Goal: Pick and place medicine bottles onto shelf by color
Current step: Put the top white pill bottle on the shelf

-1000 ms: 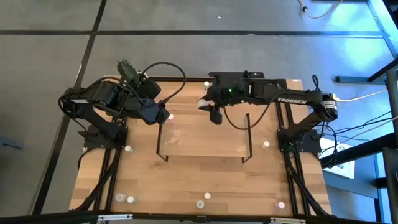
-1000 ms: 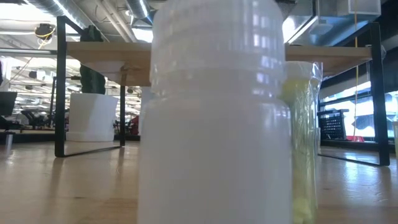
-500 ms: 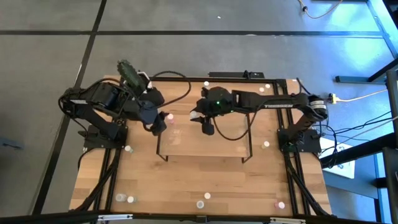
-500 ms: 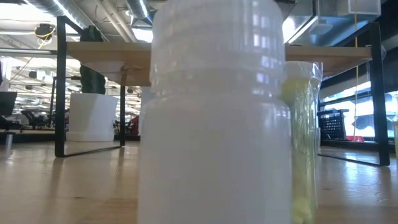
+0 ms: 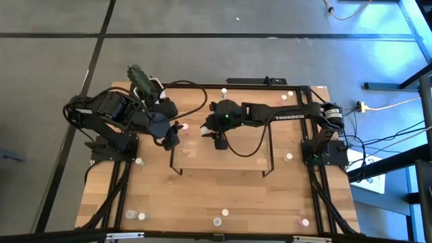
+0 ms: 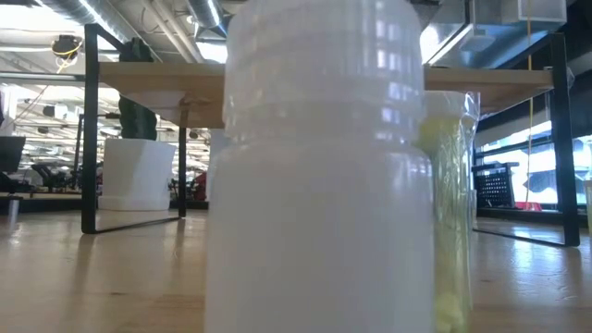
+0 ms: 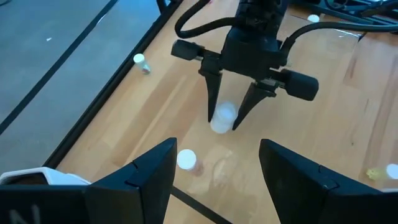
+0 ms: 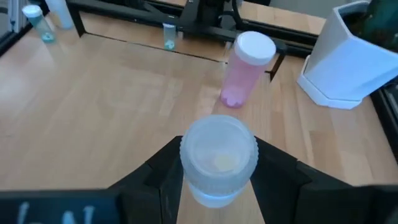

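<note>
A clear bottle (image 8: 219, 158) with a pale cap sits clamped between the fingers of the right pincer (image 5: 218, 138), above the left part of the shelf (image 5: 223, 154). A pink bottle (image 8: 244, 70) stands upright on the shelf just beyond it, near the white pot (image 8: 348, 56). The left pincer (image 5: 171, 137) hovers by the shelf's left end, fingers apart and empty. More bottles lie scattered along the desk (image 5: 223, 192) edges
</note>
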Controlling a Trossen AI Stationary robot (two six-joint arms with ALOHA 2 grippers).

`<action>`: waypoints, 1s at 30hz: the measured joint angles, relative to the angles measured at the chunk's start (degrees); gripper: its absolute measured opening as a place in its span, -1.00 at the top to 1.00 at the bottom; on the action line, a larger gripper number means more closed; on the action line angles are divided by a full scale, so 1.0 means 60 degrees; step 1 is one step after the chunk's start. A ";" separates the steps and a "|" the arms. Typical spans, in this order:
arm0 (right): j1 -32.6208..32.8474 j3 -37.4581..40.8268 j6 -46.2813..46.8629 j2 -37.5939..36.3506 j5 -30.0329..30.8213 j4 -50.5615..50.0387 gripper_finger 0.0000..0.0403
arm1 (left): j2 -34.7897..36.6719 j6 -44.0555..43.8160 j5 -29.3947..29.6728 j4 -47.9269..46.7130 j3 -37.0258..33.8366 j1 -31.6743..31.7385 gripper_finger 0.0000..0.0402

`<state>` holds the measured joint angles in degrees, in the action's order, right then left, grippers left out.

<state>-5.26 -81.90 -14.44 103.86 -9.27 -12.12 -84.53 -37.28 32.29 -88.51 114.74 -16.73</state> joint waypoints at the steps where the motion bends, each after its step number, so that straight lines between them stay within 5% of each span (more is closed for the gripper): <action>1: 0.0000 0.0002 -0.0088 0.0018 -0.0001 0.0044 0.20 | 0.0000 0.0031 0.0000 0.0000 0.0000 0.0000 -0.11; 30: -0.0004 -0.0005 -0.0142 0.0311 -0.0153 0.0310 0.06 | 0.0007 0.0080 -0.0041 0.0055 0.0000 0.0007 -0.11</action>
<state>-5.28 -81.93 -15.29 105.73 -10.19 -10.26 -84.49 -36.80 32.05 -88.18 114.74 -16.69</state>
